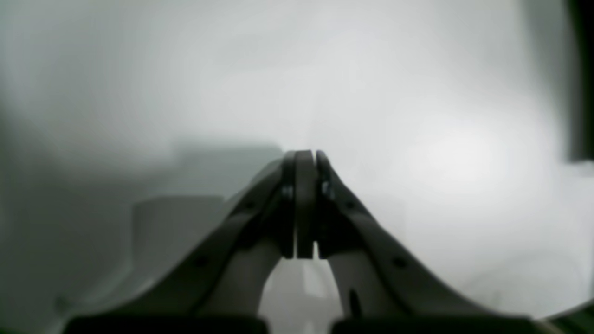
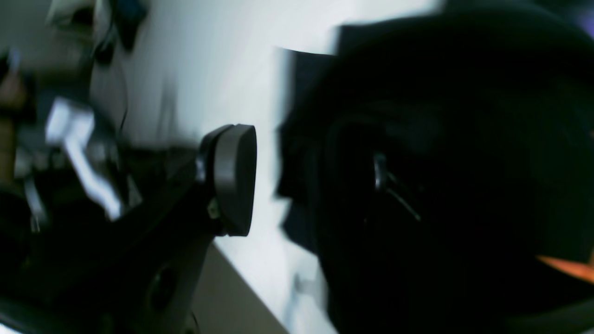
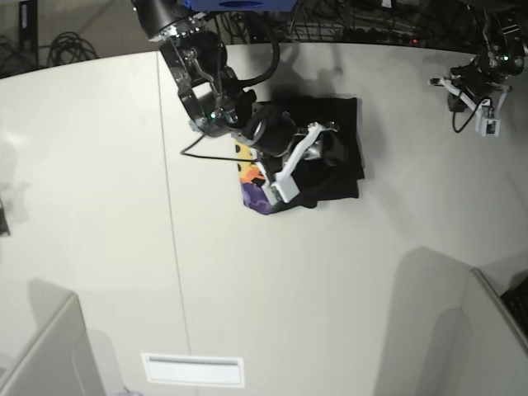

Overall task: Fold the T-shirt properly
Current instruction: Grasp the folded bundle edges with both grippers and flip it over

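Your T-shirt (image 3: 330,157) lies in the upper middle of the base view as a compact black bundle on the white counter (image 3: 272,280), with a patch of purple and orange-yellow print showing at its lower left corner. The right arm reaches down from the top of that frame, and its gripper (image 3: 318,153) sits right over the bundle, its white bracket slanting across the cloth.

In the right wrist view you see that gripper (image 2: 297,176) with one finger (image 2: 234,178) plainly visible, a dark rounded pad standing clear against the white counter. The black cloth (image 2: 441,162) fills the right half of that frame, with a sliver of orange at the lower right edge. There is a bright gap between the visible pad and the cloth, so the jaws look spread; the other finger seems lost in the dark, blurred fabric, and you cannot tell from here whether any cloth is in the grip.

Your left gripper (image 3: 474,95) is in the upper right corner of the base view, well apart from the shirt, above bare counter. In the left wrist view its fingertips (image 1: 306,157) are pressed together with nothing between them, and only hazy white surface lies beyond.

A pale rectangular label (image 3: 192,370) sits near the bottom edge of the base view.
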You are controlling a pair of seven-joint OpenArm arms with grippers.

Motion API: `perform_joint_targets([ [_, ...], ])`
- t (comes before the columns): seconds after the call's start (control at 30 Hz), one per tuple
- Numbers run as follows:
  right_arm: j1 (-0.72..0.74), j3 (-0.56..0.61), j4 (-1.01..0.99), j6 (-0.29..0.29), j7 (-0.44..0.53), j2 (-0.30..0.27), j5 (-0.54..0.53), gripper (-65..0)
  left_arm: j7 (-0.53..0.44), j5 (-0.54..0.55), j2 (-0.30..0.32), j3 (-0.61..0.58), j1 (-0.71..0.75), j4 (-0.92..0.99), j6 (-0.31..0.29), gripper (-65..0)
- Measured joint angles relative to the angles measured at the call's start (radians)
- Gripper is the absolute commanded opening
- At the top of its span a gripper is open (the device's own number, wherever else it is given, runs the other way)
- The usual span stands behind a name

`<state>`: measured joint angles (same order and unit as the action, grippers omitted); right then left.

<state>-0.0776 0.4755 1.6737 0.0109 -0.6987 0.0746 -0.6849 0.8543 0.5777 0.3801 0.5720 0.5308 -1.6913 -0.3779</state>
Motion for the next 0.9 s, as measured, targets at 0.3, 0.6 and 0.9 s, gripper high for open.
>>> perform_joint_targets([
  [0.3,0.182,0.272,-0.163,-0.015,-0.003,0.013,-0.013,-36.0,0.116,0.024,0.004,0.206,-0.002,-0.01,-0.104,-65.0],
  [0.6,0.241,0.341,0.033,-0.092,0.002,-0.049,-0.027,-55.2,0.119,0.022,-0.012,0.227,0.004,-0.02,-0.173,-65.0],
  [0.9,-0.003,-0.088,0.204,-0.098,0.007,-0.159,-0.019,-65.0,0.201,0.133,-0.181,0.17,-0.085,-0.179,-0.177,-59.1],
])
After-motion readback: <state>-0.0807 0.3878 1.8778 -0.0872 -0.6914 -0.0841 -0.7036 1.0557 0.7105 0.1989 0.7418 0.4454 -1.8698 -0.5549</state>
